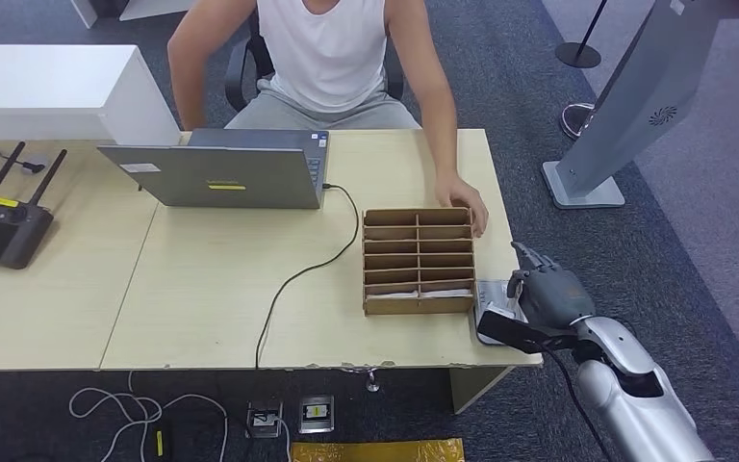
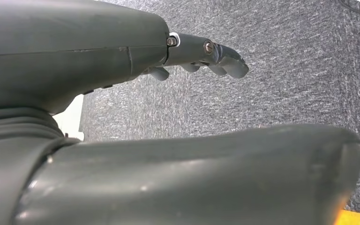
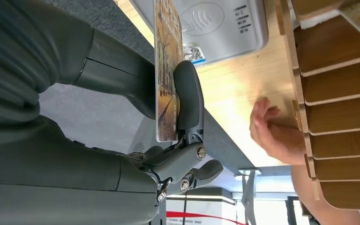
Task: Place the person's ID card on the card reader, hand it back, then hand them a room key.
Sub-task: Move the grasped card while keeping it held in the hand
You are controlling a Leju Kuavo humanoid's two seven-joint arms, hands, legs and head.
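The right hand pinches the ID card between thumb and fingers, just over the grey card reader at the near right corner of the table. The wooden box stands just left of it. The left hand holds nothing, fingers curled a little.

I see a pale wood-grain bench on speckled dark grey carpet. The slotted cardboard box is brown, the laptop grey with a yellow sticker. My dark grey right hand pinches a thin card printed with autumn-toned trees, near the light grey card reader.
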